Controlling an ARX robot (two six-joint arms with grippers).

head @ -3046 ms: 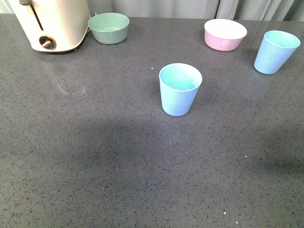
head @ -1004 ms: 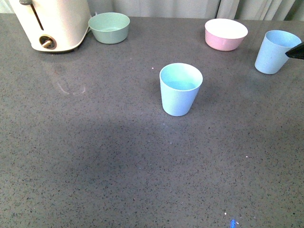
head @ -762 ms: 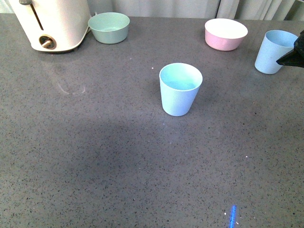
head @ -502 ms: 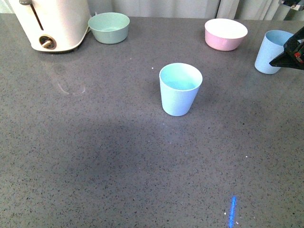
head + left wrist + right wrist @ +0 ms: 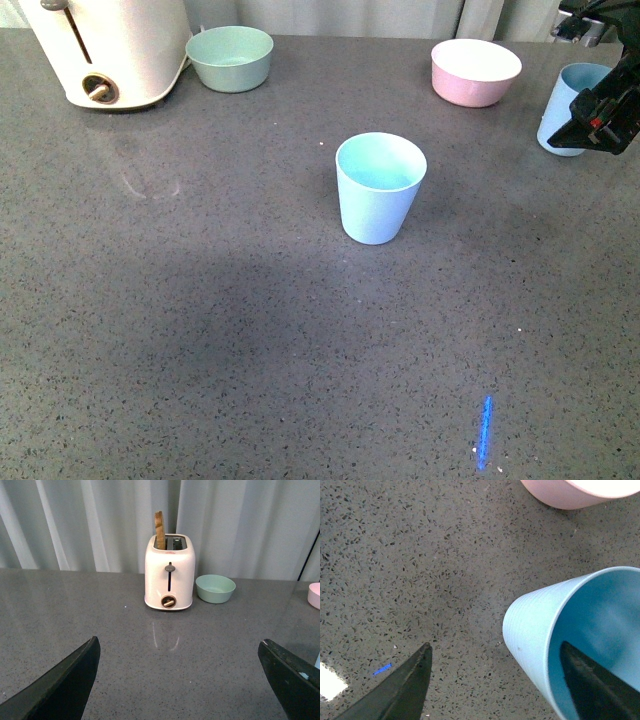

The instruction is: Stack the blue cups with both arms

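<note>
Right gripper (image 5: 496, 650) now reaches the blue cup (image 5: 545, 630) beside the pink bowl (image 5: 470, 90), jaws wide astride its wall; centre before closing.

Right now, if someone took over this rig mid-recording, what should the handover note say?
Left gripper: jaws open and empty, facing the cream two-slot toaster; not in the front view.
Right gripper: jaws open at the far-right light-blue plastic tumbler, one finger apparently over its mouth; not closed on it.
Second light-blue plastic tumbler: upright mid-way across the grey speckled table, with no gripper near it.
Done: nothing stacked.
Left: grasp, lift, nest one tumbler inside the other.
</note>
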